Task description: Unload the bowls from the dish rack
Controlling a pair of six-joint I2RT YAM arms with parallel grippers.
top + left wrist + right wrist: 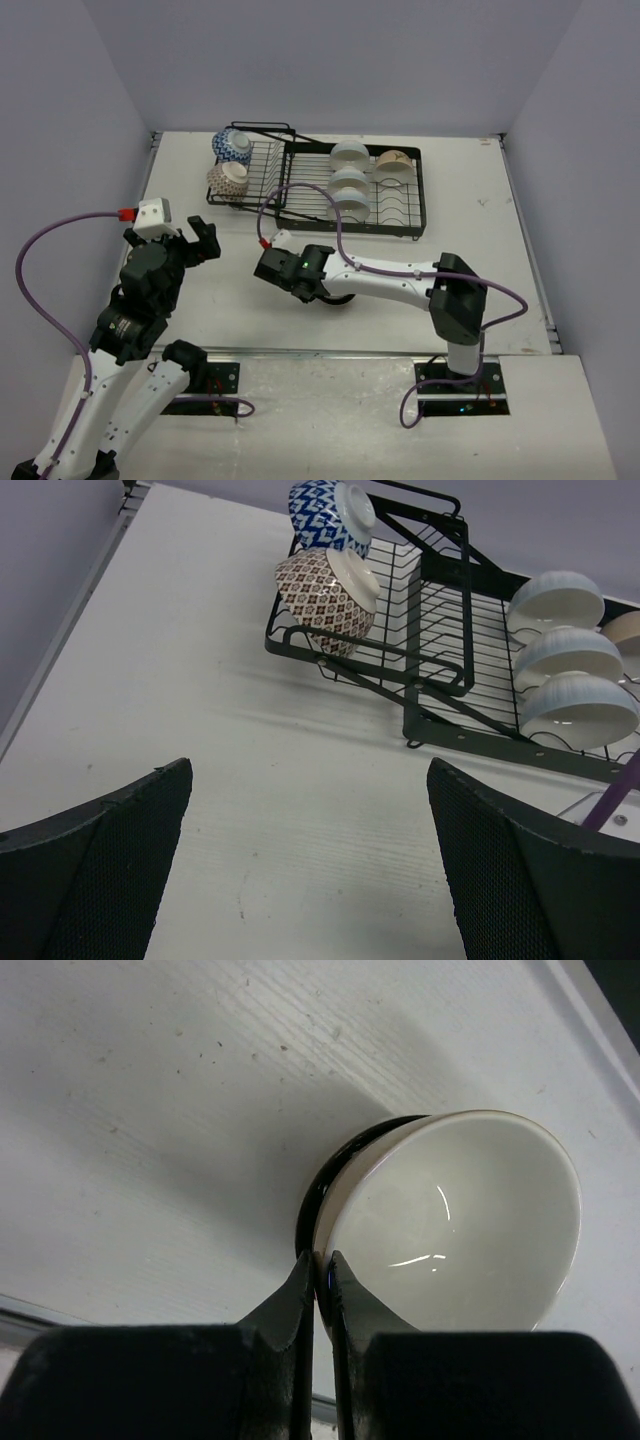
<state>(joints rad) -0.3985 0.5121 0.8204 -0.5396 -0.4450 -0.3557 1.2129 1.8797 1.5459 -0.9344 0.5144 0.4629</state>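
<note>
The black wire dish rack stands at the back of the table and holds several bowls. A blue-and-white bowl and a brown patterned bowl sit in its angled left section. Three white bowls and a tan bowl stand in the framed section. My right gripper is shut on the rim of a cream bowl, held tilted over a black bowl on the table in front of the rack. In the top view that gripper mostly hides the bowl. My left gripper is open and empty, left of the rack.
In the left wrist view, bare table lies between the fingers, with the rack ahead to the right. The table's left edge meets the wall. A purple cable arcs over the rack's front.
</note>
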